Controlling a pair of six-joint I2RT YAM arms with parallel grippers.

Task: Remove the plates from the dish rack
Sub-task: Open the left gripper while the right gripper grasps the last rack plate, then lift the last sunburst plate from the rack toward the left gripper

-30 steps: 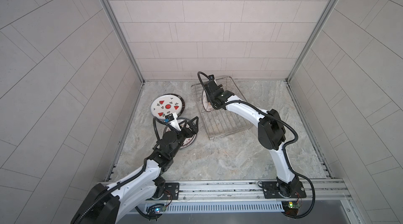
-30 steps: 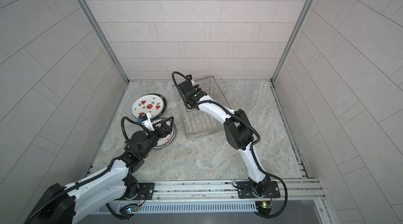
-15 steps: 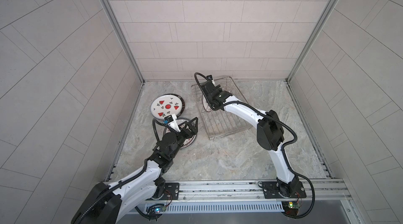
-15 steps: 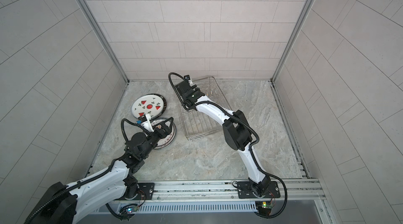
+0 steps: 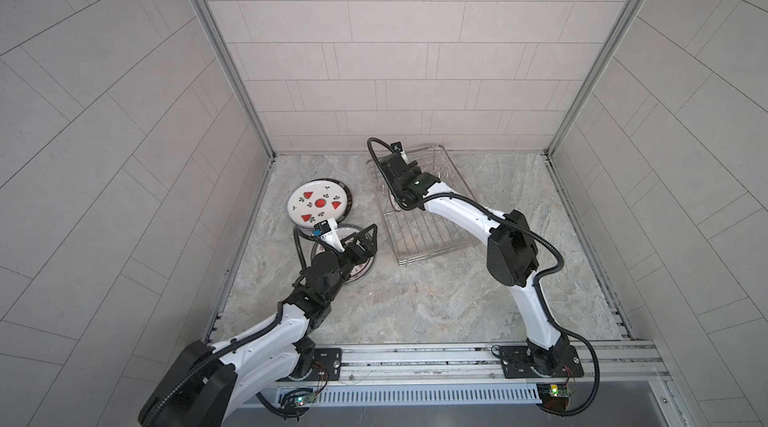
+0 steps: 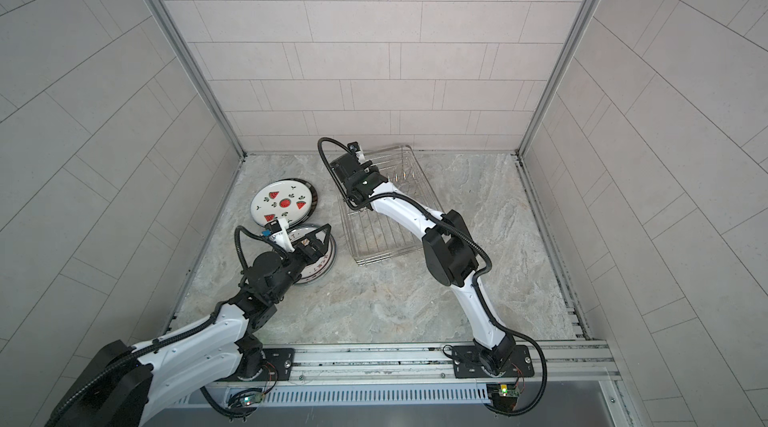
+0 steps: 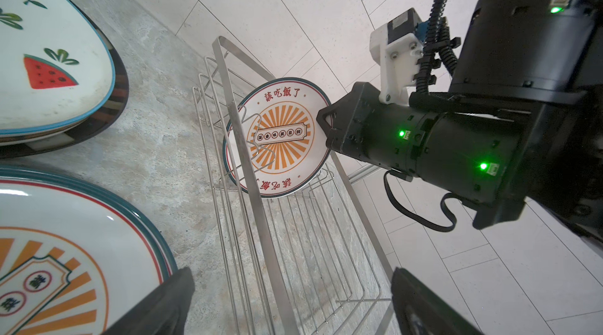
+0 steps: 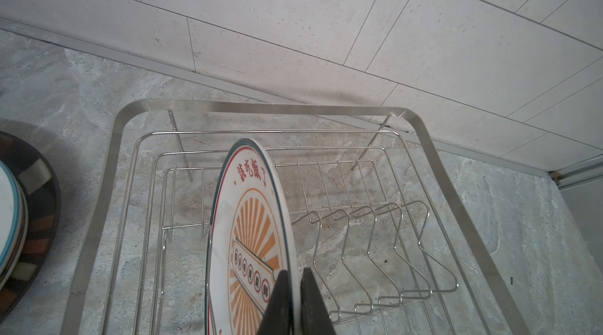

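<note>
**A:** What is lying on the left, and how many?

**B:** Two stacks are sitting there. On the far one the watermelon plate (image 5: pixel 318 206) is lying on top. At least one more plate is lying under it, and a dark-striped plate (image 8: pixel 36 206) is at the bottom. The near stack is showing a flat sunburst plate (image 7: pixel 65 251) on top, and how many are lying beneath it cannot be told.

**A:** And the arm there?

**B:** The left gripper (image 7: pixel 292 287) is hovering over the near stack. Its jaws are standing wide and gripping nothing.

**A:** Further right?

**B:** One dish rack (image 5: pixel 428 233) is sitting askew, far of centre. A single upright sunburst plate (image 7: pixel 280 141) is standing at the left end of its prong row, beside five bare wire prongs (image 8: pixel 375 251). The right gripper (image 8: pixel 294 274) is pinching that plate's rim, with one finger on each face.

**A:** The setting?

**B:** A grey marbled floor (image 5: pixel 415 300) is carrying everything. Pale tiled walls (image 5: pixel 374 50) are enclosing three sides. A metal rail (image 5: pixel 415 356) is running along the near edge and bearing both arm bases.

**A:** What is differing from a second ago?

**B:** The right jaws, then apart, are now gripping the rim. The left arm, both stacks and the rack are staying put.
</note>
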